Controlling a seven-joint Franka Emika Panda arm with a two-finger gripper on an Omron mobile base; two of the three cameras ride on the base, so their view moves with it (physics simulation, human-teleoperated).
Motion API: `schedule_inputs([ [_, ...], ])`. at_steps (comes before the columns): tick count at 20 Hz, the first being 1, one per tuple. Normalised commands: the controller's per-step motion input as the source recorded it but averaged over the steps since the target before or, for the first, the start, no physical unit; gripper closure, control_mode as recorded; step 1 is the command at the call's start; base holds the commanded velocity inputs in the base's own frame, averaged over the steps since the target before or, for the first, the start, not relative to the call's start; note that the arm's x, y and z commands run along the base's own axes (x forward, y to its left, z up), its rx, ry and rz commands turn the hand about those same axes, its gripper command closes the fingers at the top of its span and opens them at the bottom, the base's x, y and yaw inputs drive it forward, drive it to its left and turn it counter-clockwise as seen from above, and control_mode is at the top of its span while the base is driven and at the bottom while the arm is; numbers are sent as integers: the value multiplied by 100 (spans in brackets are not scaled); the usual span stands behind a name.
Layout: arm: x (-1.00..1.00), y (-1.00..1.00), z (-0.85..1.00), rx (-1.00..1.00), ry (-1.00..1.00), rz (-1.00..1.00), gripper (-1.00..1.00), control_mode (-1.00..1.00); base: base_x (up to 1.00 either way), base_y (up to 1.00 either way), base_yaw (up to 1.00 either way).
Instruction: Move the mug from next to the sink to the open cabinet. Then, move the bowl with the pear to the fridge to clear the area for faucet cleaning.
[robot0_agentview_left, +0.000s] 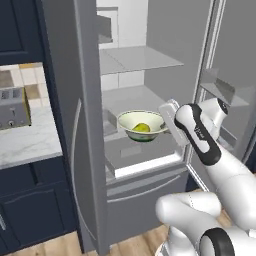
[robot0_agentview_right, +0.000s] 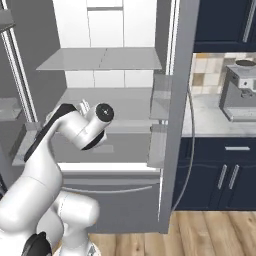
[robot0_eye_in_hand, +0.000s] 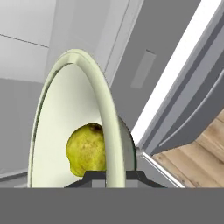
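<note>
Inside the fridge (robot0_agentview_left: 145, 60), just above its lower shelf, you had the bowl (robot0_agentview_left: 142, 124) pinched by its rim in the gripper (robot0_eye_in_hand: 111, 176), jaws narrow, pear (robot0_eye_in_hand: 85, 148) loose inside. Rigid, glossy and likely slippery, it probably wanted level carrying.

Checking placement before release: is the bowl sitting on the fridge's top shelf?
No, the bowl with the pear is low in the fridge, well below the top shelf.

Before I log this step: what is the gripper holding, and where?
The gripper holds the bowl by its rim, pear inside.
</note>
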Motion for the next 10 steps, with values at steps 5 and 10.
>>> schedule_inputs([
  [5, 0, 0, 0, 0, 0, 0, 100, 100, 89, 0, -5],
  [10, 0, 0, 0, 0, 0, 0, 100, 100, 33, 0, -1],
])
